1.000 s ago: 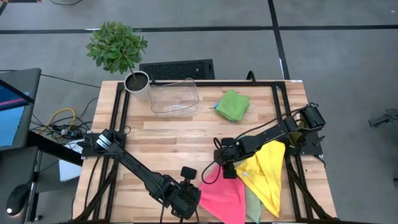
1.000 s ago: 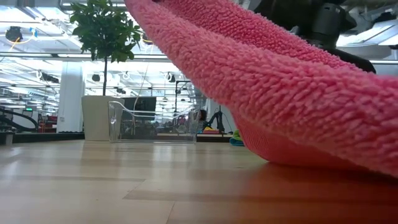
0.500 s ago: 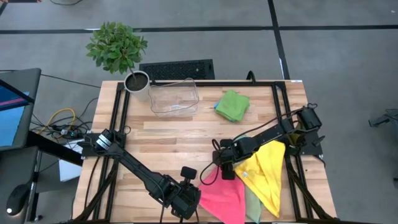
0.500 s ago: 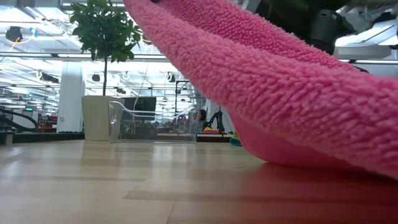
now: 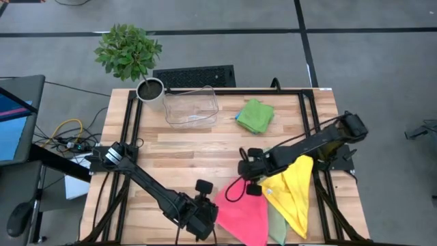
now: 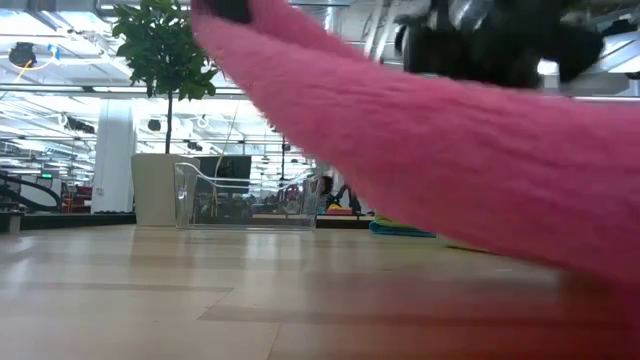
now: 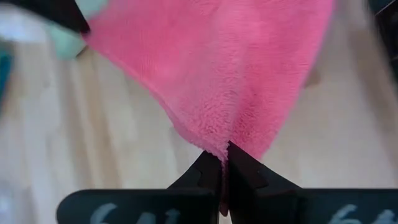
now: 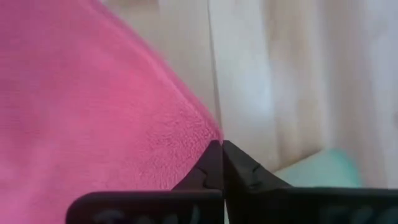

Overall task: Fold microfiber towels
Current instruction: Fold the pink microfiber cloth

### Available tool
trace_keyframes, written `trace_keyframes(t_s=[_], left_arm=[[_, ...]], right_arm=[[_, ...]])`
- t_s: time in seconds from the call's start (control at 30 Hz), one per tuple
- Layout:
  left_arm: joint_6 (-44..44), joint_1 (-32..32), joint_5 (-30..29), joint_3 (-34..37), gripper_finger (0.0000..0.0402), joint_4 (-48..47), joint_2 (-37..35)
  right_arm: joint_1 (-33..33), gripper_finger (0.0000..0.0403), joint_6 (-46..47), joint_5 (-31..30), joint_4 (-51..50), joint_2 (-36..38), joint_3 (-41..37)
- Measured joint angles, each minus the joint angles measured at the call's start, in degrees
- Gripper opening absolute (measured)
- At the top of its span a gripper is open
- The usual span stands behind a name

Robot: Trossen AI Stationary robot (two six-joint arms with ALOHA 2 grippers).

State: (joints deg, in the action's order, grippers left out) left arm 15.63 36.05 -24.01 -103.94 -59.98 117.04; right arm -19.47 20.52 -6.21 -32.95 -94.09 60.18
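A pink towel (image 5: 244,215) is stretched between my two grippers near the table's front edge; in the low view it hangs as a slanting pink band (image 6: 430,150) above the wood. My left gripper (image 5: 212,209) is shut on its left corner. At the far corner, my right gripper (image 5: 250,189) is shut too. A yellow towel (image 5: 293,191) lies spread to the right, over a pale sage towel (image 5: 276,227). A folded green towel (image 5: 256,115) rests on a blue one at the back. My left gripper pinches the pink towel's corner tip (image 7: 219,147) between its two fingers, slanting down from the near left. The cloth fans out taut away from the fingers. My right gripper pinches another corner (image 8: 210,138) between its shut fingers, slanting down from the right. The cloth there is raised off the table.
A clear plastic bin (image 5: 191,106) and a potted plant (image 5: 130,51) stand at the far left. Black frame rails (image 5: 307,130) run along both sides of the table. Bare wood (image 5: 184,154) spreads across the middle and left.
My right gripper has shut on the pink towel's far corner and gone up with it. The towel's far part, which lay on the wood, now hangs clear of it, drawn out between the two grippers. My left gripper has kept its hold.
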Motion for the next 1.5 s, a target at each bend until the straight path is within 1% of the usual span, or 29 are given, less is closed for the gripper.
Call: trace_keyframes(t_s=[0.13,0.2,0.3,0.4,0.47,0.5,0.53,0.6,0.67,0.7,0.77,0.87,0.93,1.0,1.03,1.07,1.1,1.17,1.2,1.23,1.27,1.37,1.43,1.5], left_arm=[[3.8,0.3,-4.5,0.0,0.0000,-5.4,-1.6],[5.2,1.0,-7.4,0.0,0.0000,-7.7,-3.2],[8.6,2.2,-13.4,0.0,0.0000,-14.3,-6.3],[15.2,2.9,-19.4,0.0,0.0000,-23.6,-10.5],[18.9,3.1,-21.5,0.0,0.0000,-29.2,-12.8],[20.2,3.1,-22.0,0.1,0.0000,-30.6,-13.9],[20.1,2.8,-22.5,0.7,0.0000,-30.0,-15.3],[17.5,2.2,-22.8,3.1,0.0000,-29.0,-18.8],[16.0,0.6,-24.2,5.4,0.0000,-28.0,-21.5],[16.1,-0.5,-24.9,6.9,0.0000,-29.3,-22.5],[17.0,-3.1,-26.6,10.7,0.0000,-30.1,-24.8],[14.6,-7.2,-29.5,17.1,0.0000,-30.2,-29.2],[12.5,-10.9,-32.5,21.1,0.0000,-30.0,-31.6],[10.8,-15.0,-35.8,24.2,0.0000,-30.0,-34.3],[11.0,-17.1,-37.5,24.9,0.0000,-30.0,-35.6],[12.5,-19.0,-38.5,25.2,0.0000,-29.7,-36.7],[14.5,-20.4,-38.4,25.5,0.0000,-29.6,-37.6],[16.5,-21.9,-36.6,25.6,0.0000,-29.3,-39.1],[16.6,-21.9,-36.2,25.6,0.0000,-28.9,-40.0],[16.6,-21.6,-35.7,25.6,0.0000,-28.9,-40.7],[16.6,-21.2,-35.1,25.6,0.0000,-28.9,-41.3],[14.4,-20.9,-30.6,25.5,0.0000,-28.6,-42.4],[12.5,-22.1,-29.0,25.5,0.0000,-28.2,-42.8],[10.7,-23.6,-29.1,25.5,0.0000,-27.6,-42.8]], right_arm=[[-2.5,0.0011,0.1,-5.0,-0.4,6.4,4.1],[-4.1,0.0009,0.0,-8.8,-0.7,9.0,5.7],[-5.2,0.0007,0.0,-15.1,-2.4,11.3,6.7],[-5.3,0.0007,0.0,-24.6,-3.7,12.0,7.6],[-5.3,0.0007,-0.1,-32.1,-4.4,12.3,8.4],[-5.2,0.0007,-0.9,-34.9,-4.3,12.4,9.1],[-5.1,0.0007,-1.8,-36.9,-4.1,12.4,9.9],[-4.3,0.0007,-4.4,-39.4,-4.2,12.3,11.4],[-3.1,0.0007,-6.2,-40.5,-3.9,12.1,12.7],[-2.2,0.0007,-7.1,-40.6,-3.9,12.0,13.1],[-0.5,0.0007,-8.6,-40.7,-3.5,12.0,13.5],[2.7,0.0007,-9.9,-42.2,-3.2,12.0,13.6],[4.9,0.0007,-10.9,-45.1,-2.6,12.0,13.6],[6.8,0.0007,-12.0,-50.5,-0.8,11.5,13.6],[7.6,0.0007,-12.4,-52.2,0.2,11.3,13.6],[8.1,0.0007,-12.6,-52.3,1.0,11.3,13.6],[8.1,0.0007,-13.2,-49.9,2.6,11.3,13.6],[7.3,0.0007,-16.5,-39.8,4.5,11.6,13.7],[6.6,0.0007,-17.2,-36.8,4.5,11.5,13.7],[5.8,0.0007,-17.4,-35.9,4.1,11.4,13.6],[5.0,0.0007,-17.5,-36.8,3.4,11.4,13.6],[4.3,0.0007,-17.6,-43.1,3.2,11.5,13.6],[5.3,0.0007,-18.1,-44.0,3.2,11.6,13.6],[7.0,0.0009,-18.0,-43.6,3.4,12.0,13.6]])
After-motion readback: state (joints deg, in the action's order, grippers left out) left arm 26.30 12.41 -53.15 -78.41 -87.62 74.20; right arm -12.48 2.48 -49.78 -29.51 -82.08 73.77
